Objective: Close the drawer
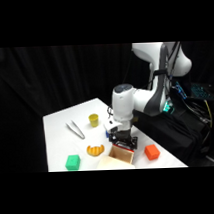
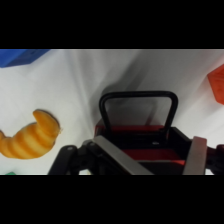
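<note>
Gripper [image 1: 123,140], fingers apart around nothing, over open, seemingly empty drawer [image 1: 121,155].

The white Franka arm [image 1: 144,96] reaches from the upper right and bends down, wrist vertical. Its black two-fingered claw [image 1: 122,139] points straight down, low over the worktop, both grey fingers [image 2: 195,156] spread apart.

Around me hangs a black curtain [image 1: 59,81], draped in soft vertical folds, closing off everything behind and to the side of my white table [image 1: 61,131]. The tabletop is bright against that darkness, lit from above, and shadows fall grey across it where I look down. Off to the right, past the table's edge, sits dark equipment with loose cables [image 1: 195,107].
</note>
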